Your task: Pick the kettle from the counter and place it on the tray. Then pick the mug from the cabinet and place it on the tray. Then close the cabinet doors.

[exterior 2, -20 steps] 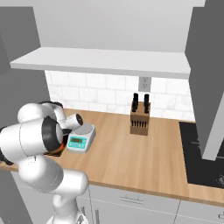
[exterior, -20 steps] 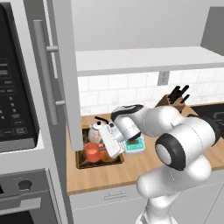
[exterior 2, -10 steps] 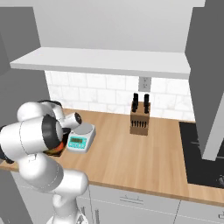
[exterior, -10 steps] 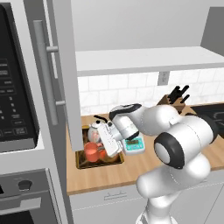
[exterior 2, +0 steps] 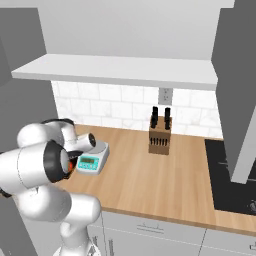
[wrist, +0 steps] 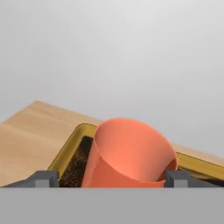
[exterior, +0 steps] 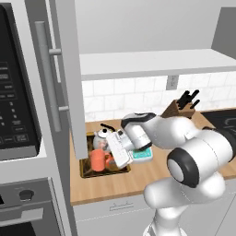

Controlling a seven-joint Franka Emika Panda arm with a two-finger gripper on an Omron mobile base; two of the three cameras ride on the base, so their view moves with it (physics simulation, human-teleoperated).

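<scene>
Change: gripper (wrist: 111,178) jaws now stand wide apart, one tip each side of mug (wrist: 129,153); a sec ago we had them shut on it. We read this as release.
Grip state: spread nearly full; we see nothing held, tips flank mug w/o clear contact.
Mug pos.: upright on tray (exterior: 87,171), front-left part, beside kettle (exterior: 102,136).
Kettle pos.: on tray too, behind mug, black handle up.
Task meaning: we judge steps 1 & 2 done; left = retreat hand, then close cabinet doors (exterior: 69,78), which stand open.
Left base view adds: mug (exterior: 97,160), kettle, tray rim together; hand (exterior: 119,148) low over tray; open door w/ bar handle.
Right base view adds: scale (exterior 2: 91,160) & knife block (exterior 2: 160,137) on counter (exterior 2: 150,175); arm blocks tray.
Hand view adds: mug's open mouth close-up, tray rim (wrist: 76,133), tip spacing.
</scene>
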